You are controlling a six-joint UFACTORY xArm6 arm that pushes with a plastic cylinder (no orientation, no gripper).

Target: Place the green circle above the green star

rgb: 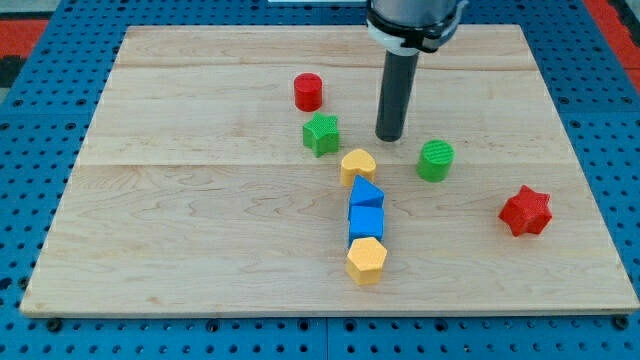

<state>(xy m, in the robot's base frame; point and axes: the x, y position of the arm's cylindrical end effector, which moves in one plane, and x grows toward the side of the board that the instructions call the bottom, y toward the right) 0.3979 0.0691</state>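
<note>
The green circle [435,160] stands right of the board's middle. The green star [321,133] lies to its left and slightly higher in the view. My tip [389,137] rests on the board between them, a little above the line joining them. It is closer to the green circle and touches neither block.
A red cylinder [308,92] stands above the green star. A yellow heart [357,164], two blue blocks [366,194] [366,222] and a yellow hexagon [366,260] form a column below the tip. A red star [526,210] lies at the right. The wooden board [180,200] sits on a blue pegboard.
</note>
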